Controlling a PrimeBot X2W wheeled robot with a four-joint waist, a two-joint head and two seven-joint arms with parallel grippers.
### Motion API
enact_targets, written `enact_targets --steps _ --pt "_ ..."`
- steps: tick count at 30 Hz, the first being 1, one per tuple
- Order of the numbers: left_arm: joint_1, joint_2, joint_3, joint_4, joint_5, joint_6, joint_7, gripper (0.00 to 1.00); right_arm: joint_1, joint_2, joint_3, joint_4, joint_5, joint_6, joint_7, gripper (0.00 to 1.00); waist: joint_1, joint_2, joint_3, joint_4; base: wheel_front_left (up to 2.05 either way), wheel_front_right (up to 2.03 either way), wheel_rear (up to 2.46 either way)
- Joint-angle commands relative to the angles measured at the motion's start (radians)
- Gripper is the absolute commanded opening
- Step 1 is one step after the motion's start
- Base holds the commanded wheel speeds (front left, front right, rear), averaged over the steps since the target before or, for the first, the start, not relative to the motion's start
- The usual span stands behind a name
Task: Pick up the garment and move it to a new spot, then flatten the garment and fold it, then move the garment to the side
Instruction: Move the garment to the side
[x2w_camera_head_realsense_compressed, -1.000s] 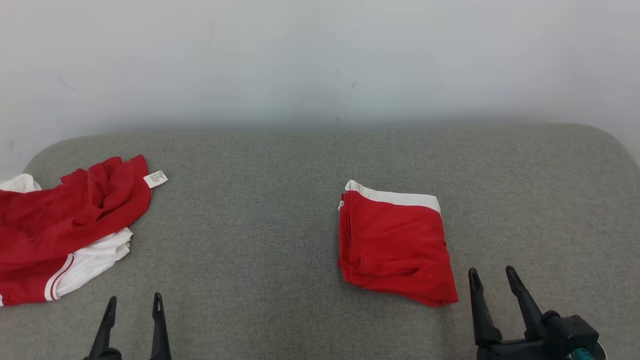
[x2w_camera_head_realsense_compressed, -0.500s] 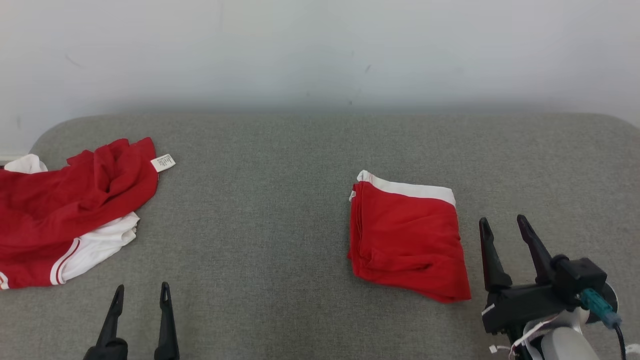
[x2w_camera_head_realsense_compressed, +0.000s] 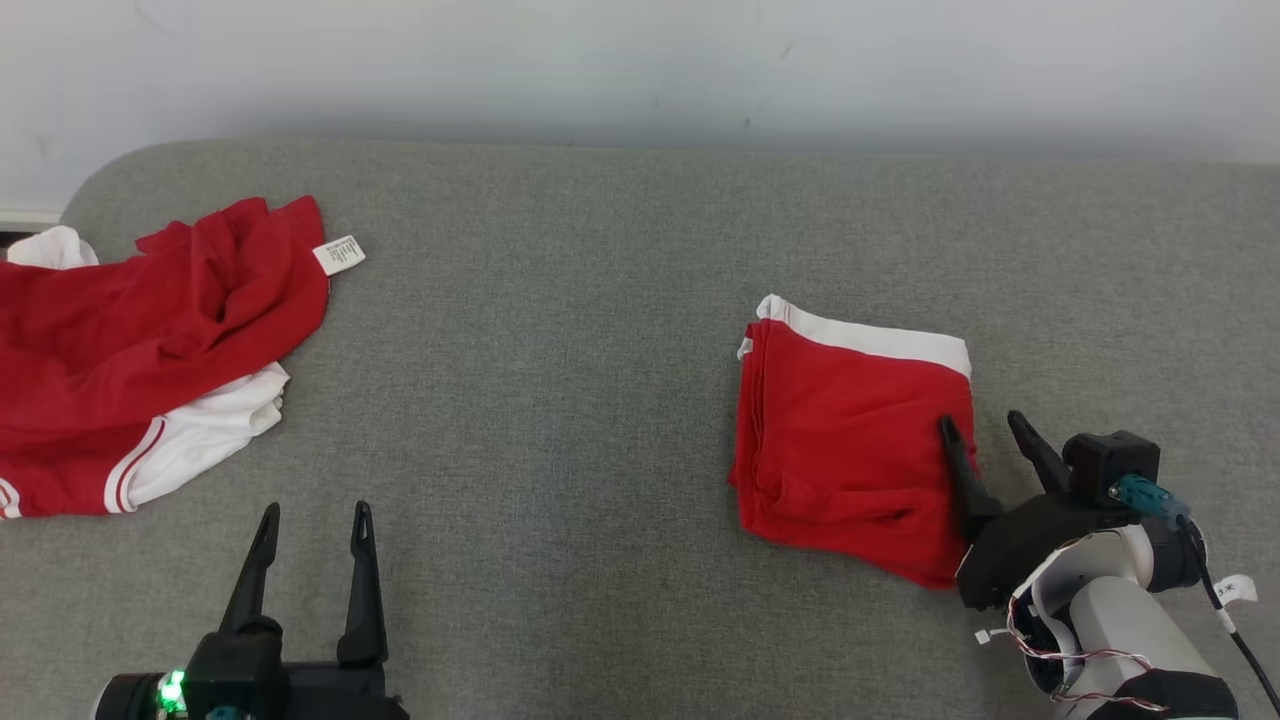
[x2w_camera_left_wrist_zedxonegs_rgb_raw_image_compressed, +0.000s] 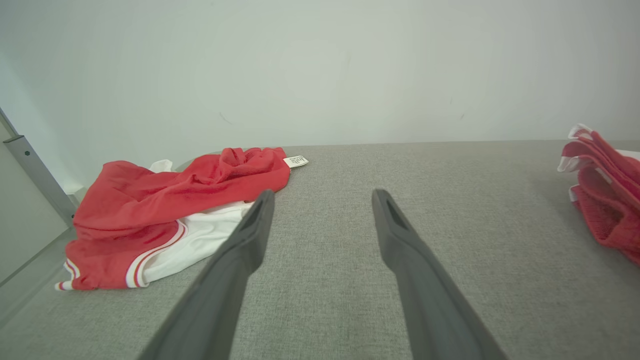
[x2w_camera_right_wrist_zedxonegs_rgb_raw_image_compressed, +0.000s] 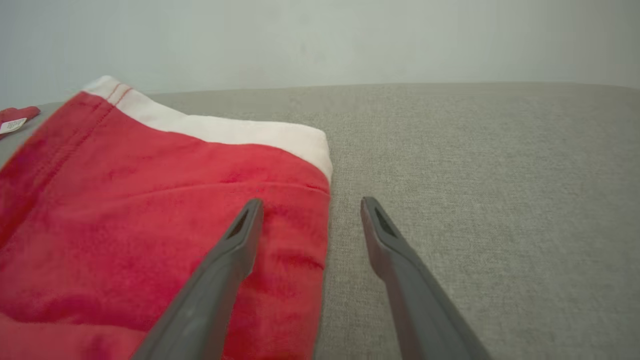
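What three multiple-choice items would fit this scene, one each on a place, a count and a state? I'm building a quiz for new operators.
1. Where does the folded garment lie?
A. at the far left
B. by the right claw
C. against the wall

2. How many red-and-white garments lie on the grey surface?
A. one
B. two
C. three

3. How does the right claw stand?
A. shut on cloth
B. shut, empty
C. open

Key:
1 B: in the head view, its right edge sits at that claw.
2 B: there is the folded one, plus a crumpled garment at the left.
3 C: the right wrist view shows a gap between the fingers, one over cloth and one over bare surface.
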Motion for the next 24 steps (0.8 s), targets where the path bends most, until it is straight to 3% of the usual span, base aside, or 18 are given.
enact_targets --steps 1,8,9,10,19,24 --pt "-0.018 -0.002 -0.004 0.004 -0.003 0.001 -0.003 1.0 -0.018 -0.002 0.015 0.033 0.021 -0.002 0.008 1.0 -0.0002 -0.0001 0.025 0.016 0.0 0.0 0.0" --pt "-0.04 -0.003 -0.009 0.017 -0.003 -0.003 -0.003 1.0 -0.047 0.017 0.091 0.188 0.095 -0.002 0.065 1.0 -0.0002 -0.0001 0.035 0.021 0.0 0.0 0.0" --pt "-0.043 -0.003 -0.009 0.019 -0.003 -0.005 -0.003 1.0 -0.05 0.019 0.1 0.203 0.107 -0.002 0.072 0.3 -0.0002 -0.0001 0.035 0.023 0.0 0.0 0.0" --pt "-0.045 -0.003 -0.01 0.021 -0.003 -0.006 -0.003 1.0 -0.053 0.019 0.108 0.213 0.12 -0.002 0.073 0.0 -0.0002 -0.0001 0.035 0.023 0.0 0.0 0.0" --pt "-0.044 -0.004 -0.005 0.023 -0.011 -0.009 -0.003 1.0 -0.116 -0.041 0.167 0.218 0.164 -0.003 0.038 0.0 -0.0002 -0.0001 0.041 -0.003 0.0 0.0 0.0" --pt "-0.061 -0.004 -0.004 0.018 -0.012 -0.01 -0.003 1.0 -0.176 -0.113 0.213 0.197 0.182 -0.003 0.051 0.0 -0.0002 -0.0001 0.066 -0.031 0.0 0.0 0.0"
